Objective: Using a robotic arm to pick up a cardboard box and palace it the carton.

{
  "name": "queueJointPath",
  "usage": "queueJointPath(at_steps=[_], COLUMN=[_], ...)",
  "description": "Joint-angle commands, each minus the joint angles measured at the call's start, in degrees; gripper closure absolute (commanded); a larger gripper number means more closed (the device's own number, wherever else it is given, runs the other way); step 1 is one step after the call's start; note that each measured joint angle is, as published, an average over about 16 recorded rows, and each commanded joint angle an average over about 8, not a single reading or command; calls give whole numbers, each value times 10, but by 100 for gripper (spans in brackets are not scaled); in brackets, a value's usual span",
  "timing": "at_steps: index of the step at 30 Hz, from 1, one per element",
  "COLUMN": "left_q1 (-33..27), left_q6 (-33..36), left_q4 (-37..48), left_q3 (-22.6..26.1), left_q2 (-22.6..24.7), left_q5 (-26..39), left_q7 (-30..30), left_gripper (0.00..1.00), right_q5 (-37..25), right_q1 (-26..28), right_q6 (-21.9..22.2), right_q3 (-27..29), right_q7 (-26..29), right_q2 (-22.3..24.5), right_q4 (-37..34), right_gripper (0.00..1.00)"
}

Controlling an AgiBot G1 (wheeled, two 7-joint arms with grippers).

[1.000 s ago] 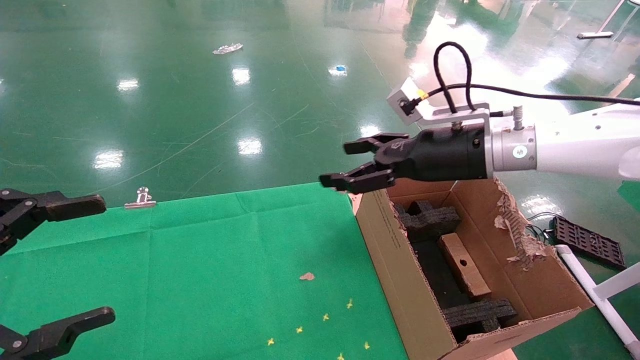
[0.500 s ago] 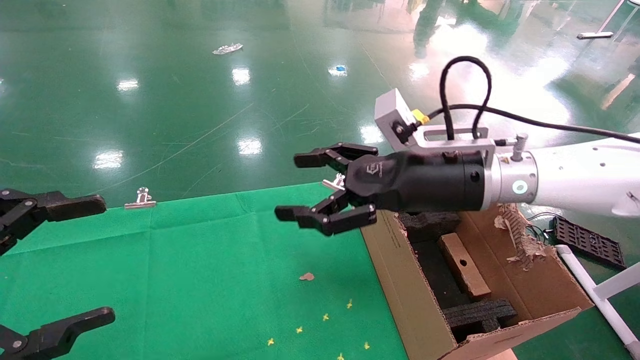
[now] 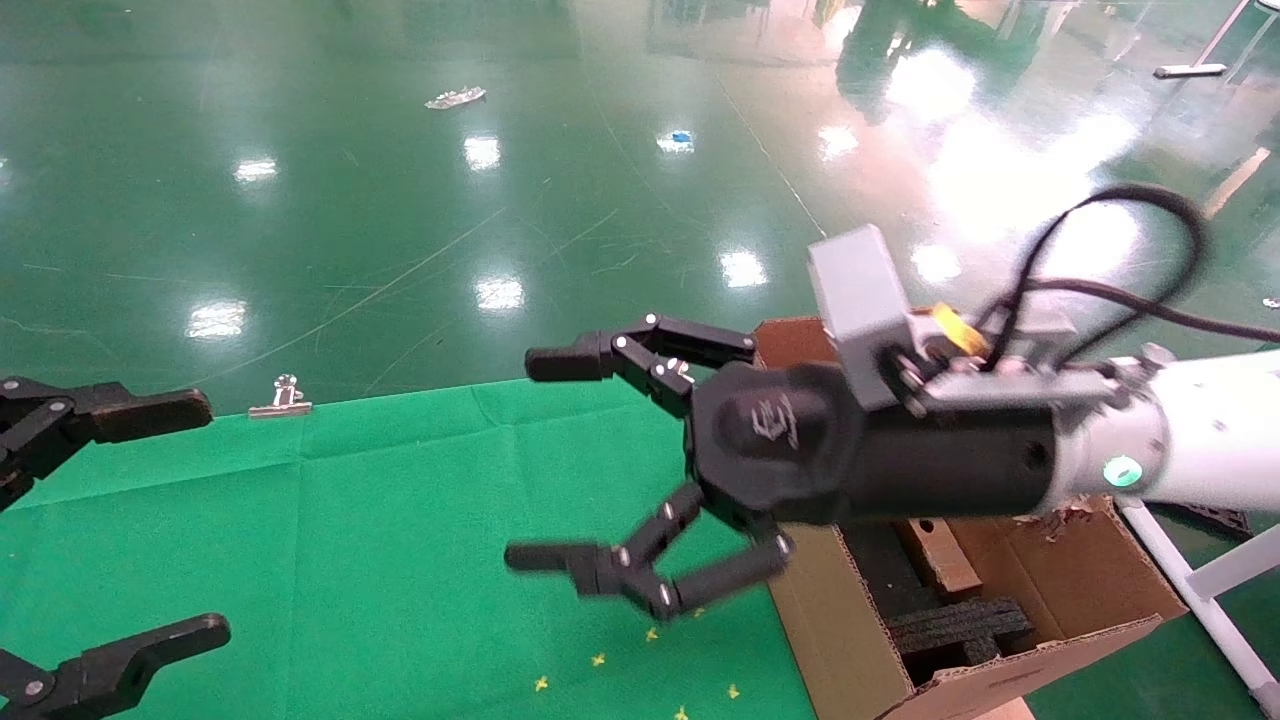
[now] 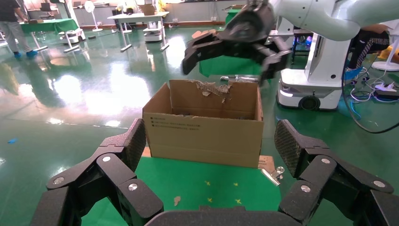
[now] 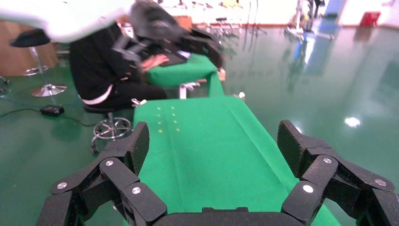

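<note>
Inside the corrugated, ragged-flapped carton [image 3: 1080,580], the slim reddish-brown cardboard box [image 3: 938,556] lies among black foam inserts [image 3: 955,625]. Above the green cloth [image 3: 350,540], the right gripper [image 3: 545,455] hangs spread wide, empty. At the cloth's left edge, the left gripper [image 3: 170,520] is spread too.

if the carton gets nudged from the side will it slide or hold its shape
The carton would probably slide rather than tip: it sits low and wide on its base. Its corrugated walls look fairly stiff, yet the open top and torn flap suggest the rim may flex. The black foam inserts likely add little weight.
</note>
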Motion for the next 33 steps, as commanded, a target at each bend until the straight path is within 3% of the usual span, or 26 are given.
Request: queueJointPath(at_steps=[1,7,33], left_q1=[0,0,0], left_q6=[0,0,0], left_q4=[0,0,0], left_q3=[0,0,0], left_q2=[0,0,0], left_q5=[0,0,0], left_q7=[0,0,0], left_gripper=[0,0,0], right_q5=[7,15,7], right_q1=[-21,-41,-21], right_q6=[-6,-11,-6], right_q3=[24,47,25], right_q7=[-5,-9,-6], right_q2=[2,4,3], right_q4=[21,41,22], right_gripper=[0,0,0])
